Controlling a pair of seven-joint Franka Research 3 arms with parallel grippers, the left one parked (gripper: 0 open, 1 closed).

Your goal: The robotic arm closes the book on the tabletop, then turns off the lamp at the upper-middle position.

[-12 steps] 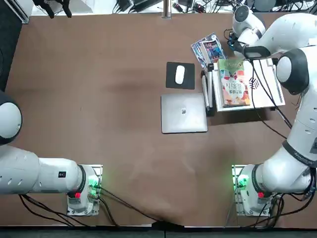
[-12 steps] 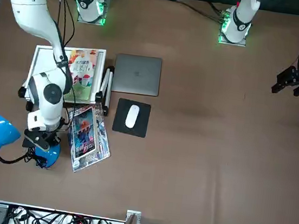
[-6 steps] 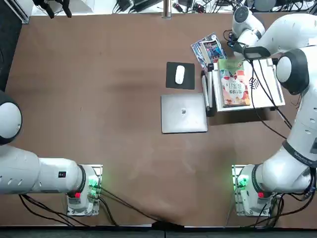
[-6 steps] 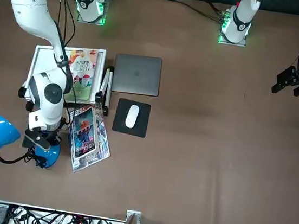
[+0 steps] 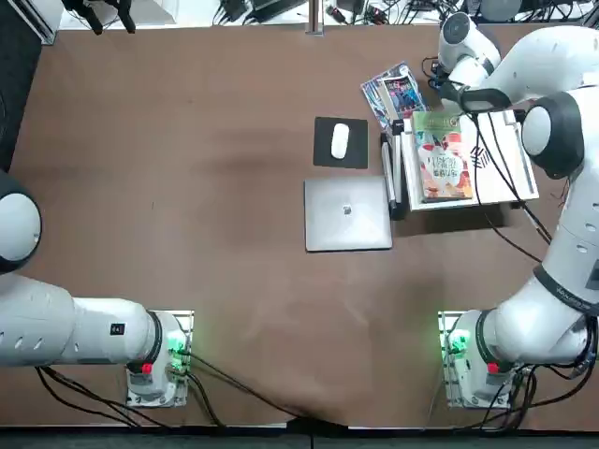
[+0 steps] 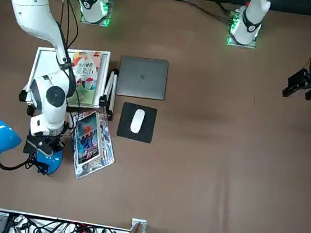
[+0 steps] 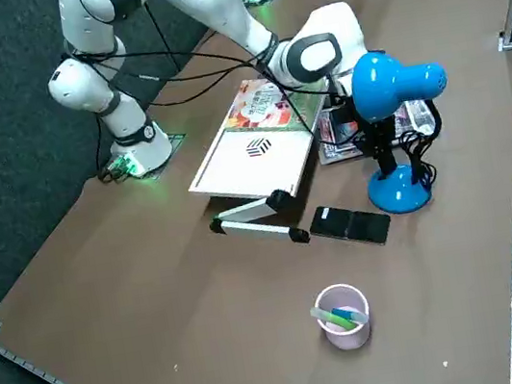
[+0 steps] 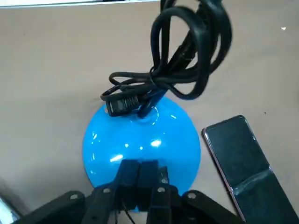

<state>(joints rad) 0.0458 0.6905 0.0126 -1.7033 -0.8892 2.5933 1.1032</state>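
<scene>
The book (image 5: 440,164) lies closed, green cover with its red-pink picture facing up, on a white board (image 5: 505,159); it also shows as the book (image 6: 87,74) and the book (image 7: 262,103). The lamp stands beyond it on a round blue base (image 6: 48,161), with a blue head (image 7: 395,82) on a black stem. My right gripper (image 8: 140,164) is shut, its fingertips together and touching the rim of the blue base (image 8: 140,137). From the front, the right gripper (image 6: 39,147) sits directly over that base.
A black phone (image 8: 238,158) lies beside the lamp base, and a coiled black cable (image 8: 187,51) lies behind it. Glossy magazines (image 6: 90,140), a mouse (image 5: 340,141) on a black pad, a grey laptop (image 5: 347,214) and a pink cup (image 7: 342,317) lie around.
The right wrist has settled very slightly over the lamp base. The book and everything else stay put.
</scene>
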